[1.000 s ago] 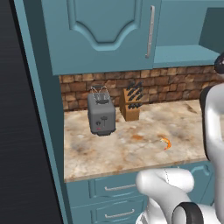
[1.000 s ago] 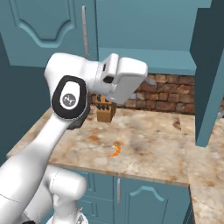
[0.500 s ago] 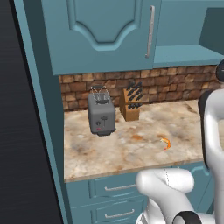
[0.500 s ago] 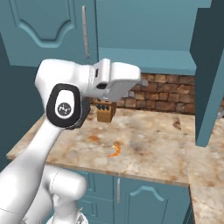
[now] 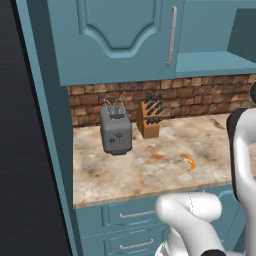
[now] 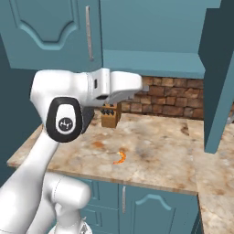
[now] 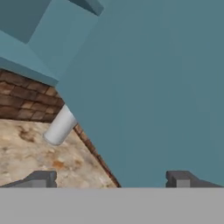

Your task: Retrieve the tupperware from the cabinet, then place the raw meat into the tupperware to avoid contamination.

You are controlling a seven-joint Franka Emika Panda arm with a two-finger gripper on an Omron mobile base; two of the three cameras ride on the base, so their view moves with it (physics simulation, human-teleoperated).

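The teal cabinet [image 5: 120, 35] hangs over the counter, its left door shut, with a silver bar handle [image 5: 172, 35]. To the right, its inside shelf [image 6: 151, 64] lies bare to view, and a door [image 6: 219, 77] stands swung out. The tupperware is out of view. The raw meat [image 5: 190, 163], a small orange curl, lies on the marbled counter [image 6: 155, 151], also visible as raw meat [image 6: 120, 157]. My gripper [image 7: 111, 179] is open and holds nothing. It faces a broad teal door face [image 7: 153, 87], well above the counter.
A grey toaster [image 5: 116, 132] and a wooden knife block [image 5: 150, 120] stand against the brick wall. A white cylinder [image 7: 59, 127] shows by the door's lower edge. My white arm [image 6: 68, 105] spans the left of the right base view. Teal drawers [image 5: 130, 215] sit below the counter.
The arm's elbow has dropped lower and the hand has levelled out, swinging slightly. The gripper has stayed open. Nothing on the counter has moved.
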